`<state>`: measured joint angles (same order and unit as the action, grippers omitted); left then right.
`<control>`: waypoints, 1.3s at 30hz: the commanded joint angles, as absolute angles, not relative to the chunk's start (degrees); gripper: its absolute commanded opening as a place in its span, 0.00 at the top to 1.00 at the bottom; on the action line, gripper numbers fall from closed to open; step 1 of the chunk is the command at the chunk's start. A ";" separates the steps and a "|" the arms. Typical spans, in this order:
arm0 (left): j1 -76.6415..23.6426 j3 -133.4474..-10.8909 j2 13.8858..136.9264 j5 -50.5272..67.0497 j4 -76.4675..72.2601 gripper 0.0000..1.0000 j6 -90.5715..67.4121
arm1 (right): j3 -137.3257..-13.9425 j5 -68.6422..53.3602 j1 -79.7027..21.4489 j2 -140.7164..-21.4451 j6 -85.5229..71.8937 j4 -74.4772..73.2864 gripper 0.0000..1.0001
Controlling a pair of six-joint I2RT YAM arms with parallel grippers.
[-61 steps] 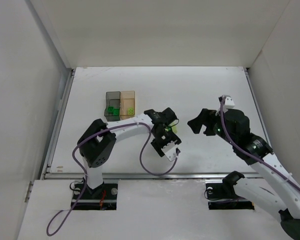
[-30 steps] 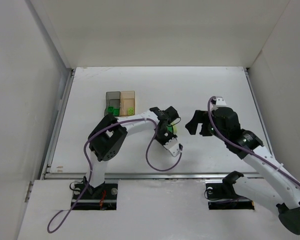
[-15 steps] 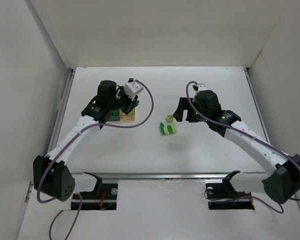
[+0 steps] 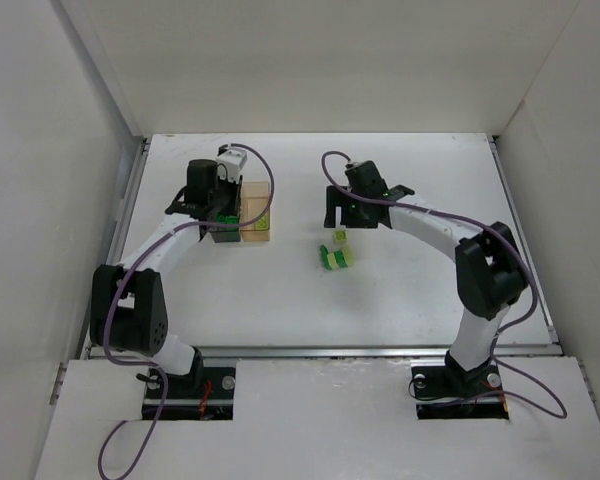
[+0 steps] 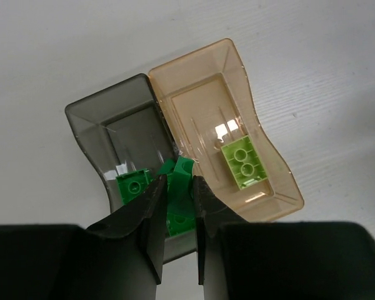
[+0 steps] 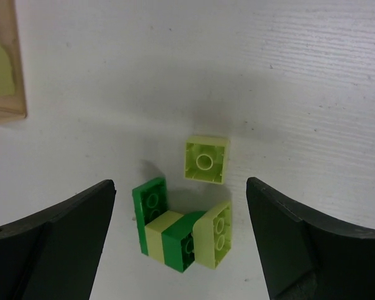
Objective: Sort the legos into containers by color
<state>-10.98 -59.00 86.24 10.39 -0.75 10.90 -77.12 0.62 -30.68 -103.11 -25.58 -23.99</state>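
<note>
My left gripper point(image 5: 177, 187) is shut on a dark green lego point(image 5: 180, 174) and hangs over the smoky grey container point(image 5: 109, 122), where another dark green lego point(image 5: 132, 186) lies. The joined amber container point(image 5: 200, 87) holds one pale yellow-green lego point(image 5: 244, 161). In the top view the left gripper point(image 4: 224, 212) covers most of the grey container point(image 4: 222, 237). My right gripper point(image 6: 180, 187) is open above loose legos on the table: a single pale one point(image 6: 205, 160), a dark green one point(image 6: 150, 203), a stacked pale-and-green piece point(image 6: 175, 239) and a pale one point(image 6: 214, 232).
The lego cluster point(image 4: 336, 257) lies mid-table, right of the containers. A corner of the amber container point(image 6: 3, 69) shows at the right wrist view's left edge. White walls enclose the table on three sides.
The left arm swung from the table's middle to the containers, carrying a dark green lego. The right arm reached left and forward over the remaining legos, jaws still open.
</note>
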 commanded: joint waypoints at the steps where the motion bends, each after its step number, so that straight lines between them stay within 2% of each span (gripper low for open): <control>1: -10.03 -59.24 85.69 7.13 -5.80 1.00 9.76 | -80.51 3.08 -30.32 -104.59 -26.37 -25.49 0.10; 5: -8.00 -57.48 87.10 7.12 -6.41 1.00 9.76 | -80.51 3.78 -30.32 -105.12 -26.37 -26.01 0.10; 8: -7.47 -55.90 88.24 8.87 -6.42 0.85 10.28 | -79.98 3.78 -30.32 -106.52 -26.89 -26.02 0.10; 9: -6.95 -55.90 88.24 9.49 -6.42 0.74 10.28 | -79.98 3.78 -30.32 -106.52 -26.89 -26.02 0.11; 10: -6.94 -55.90 88.76 9.49 -5.81 0.70 10.28 | -79.46 3.78 -30.32 -106.52 -26.89 -26.02 0.11; 12: -6.42 -55.90 88.77 9.49 -5.19 0.64 10.28 | -78.93 2.29 -30.32 -107.14 -26.89 -24.79 0.14; 13: -6.42 -55.90 89.29 9.49 -5.19 0.57 10.28 | -78.93 1.76 -30.32 -107.92 -26.89 -24.26 0.15; 17: -6.42 -55.90 89.30 10.90 -4.66 0.46 11.69 | -80.24 1.23 -30.84 -110.30 -26.37 -23.64 0.21; 22: -6.42 -57.91 88.68 11.43 -2.21 0.43 11.16 | -81.56 1.23 -30.85 -112.32 -26.37 -23.64 0.29; 25: -6.42 -59.67 87.46 11.43 -0.09 0.43 10.55 | -82.79 1.76 -30.85 -113.81 -26.37 -23.64 0.40; 28: -6.42 -61.60 86.84 11.43 2.80 0.43 10.55 | -83.32 2.29 -30.85 -114.43 -26.37 -23.64 0.58; 29: -6.42 -61.61 86.23 12.03 3.60 0.43 10.55 | -83.32 2.29 -30.85 -114.43 -26.37 -23.64 0.65; 30: -6.42 -62.31 86.22 12.04 5.00 0.43 10.55 | -83.32 3.07 -31.46 -114.43 -26.37 -23.64 0.78; 33: -6.42 -62.84 85.08 12.04 6.15 0.43 10.55 | -85.16 5.26 -32.78 -114.43 -25.67 -23.64 1.00; 39: -5.19 -61.71 82.36 11.17 8.44 0.43 8.88 | -93.86 4.76 -37.70 -113.21 -25.22 -22.16 1.00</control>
<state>-6.39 -60.38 86.15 11.22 6.59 10.35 -87.99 4.73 -35.20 -114.98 -25.28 -25.67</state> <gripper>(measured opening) 0.571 0.424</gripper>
